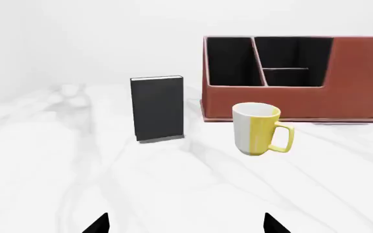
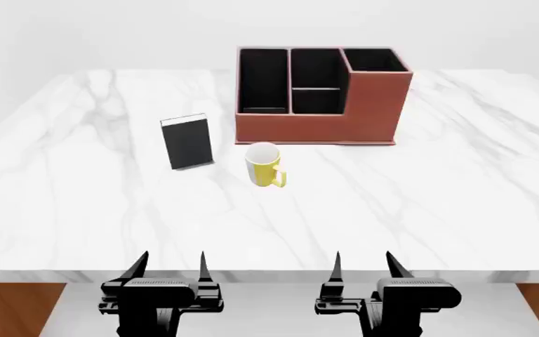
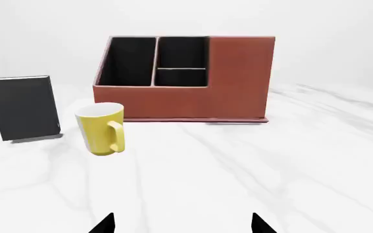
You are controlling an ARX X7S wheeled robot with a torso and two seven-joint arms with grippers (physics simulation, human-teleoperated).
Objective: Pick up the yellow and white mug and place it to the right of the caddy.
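The yellow and white mug (image 2: 264, 165) is seen upright on the white marble counter (image 2: 438, 203), just in front of the caddy (image 2: 321, 95) and near its left front corner, with a narrow strip of counter between the two. Its loop handle is turned toward the robot's right and slightly toward the robot. In the left wrist view the mug (image 1: 259, 128) shows a white band down one side of its yellow wall, and the white rim is visible; in the right wrist view the mug (image 3: 101, 128) appears mostly yellow.

The caddy is a reddish-brown desk organiser with black-lined compartments and a thin base lip; its tallest section stands at the right end, and the lower stepped front runs along the left and middle. It is also seen in the left wrist view (image 1: 355, 77) and the right wrist view (image 3: 238, 77).

A small black book-like slab (image 2: 187, 142) stands upright to the left of the mug, apart from both mug and caddy. It is shown beside the mug in the left wrist view (image 1: 157, 108) and the right wrist view (image 3: 22, 108).

Both tools are held low at the near edge of the counter, well apart from every object. The left tool (image 2: 169, 265) is spread wide and holds nothing; the right tool (image 2: 364, 264) is likewise spread wide and holds nothing.
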